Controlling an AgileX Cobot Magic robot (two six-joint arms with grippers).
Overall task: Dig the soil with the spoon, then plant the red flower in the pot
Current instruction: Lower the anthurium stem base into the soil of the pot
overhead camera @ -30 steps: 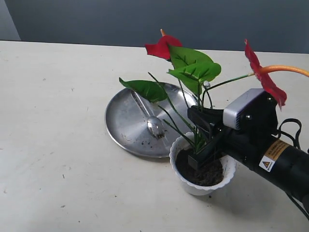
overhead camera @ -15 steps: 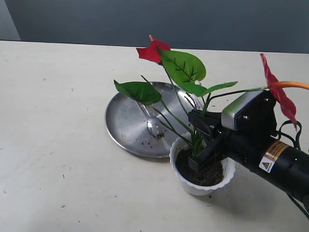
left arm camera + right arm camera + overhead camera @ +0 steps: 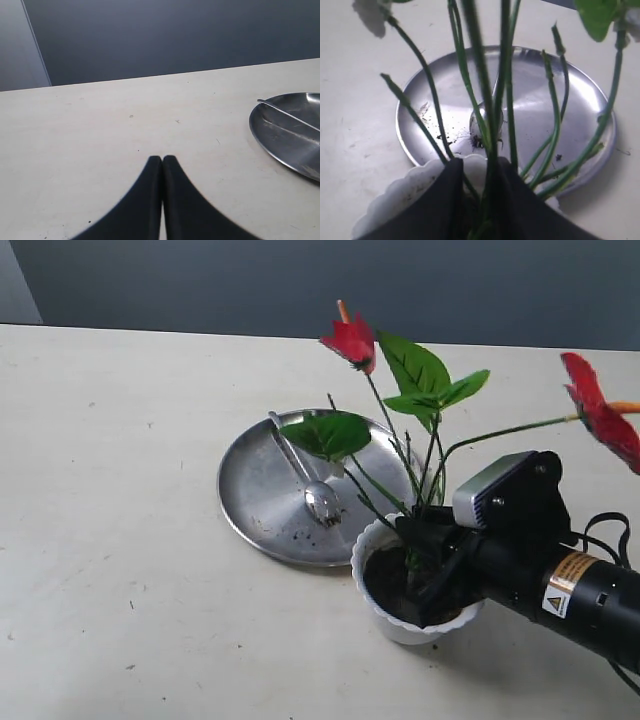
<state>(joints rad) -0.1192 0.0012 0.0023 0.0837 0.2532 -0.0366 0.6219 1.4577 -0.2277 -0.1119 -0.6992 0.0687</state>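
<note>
The red flower (image 3: 415, 370) stands with its stems down in the white scalloped pot (image 3: 400, 628), on the dark soil (image 3: 383, 580). My right gripper (image 3: 425, 565) dips into the pot's mouth, part open around the lower stems (image 3: 507, 75); its black fingers (image 3: 445, 200) overlap the pot's rim (image 3: 405, 195). The spoon (image 3: 320, 502) lies on the steel plate (image 3: 255, 490), bowl toward the pot, also in the right wrist view as the spoon (image 3: 476, 122). My left gripper (image 3: 162, 159) hovers shut and empty over bare table, left of the plate (image 3: 280, 135).
Crumbs of soil lie on the plate (image 3: 535, 100) near the spoon's bowl. One red spathe (image 3: 600, 415) reaches out over my right arm (image 3: 560, 590). A dark wall runs behind the table's far edge.
My right gripper sank lower into the pot with the flower. The flower turned and now stands more upright, its leaves swung toward the middle.
</note>
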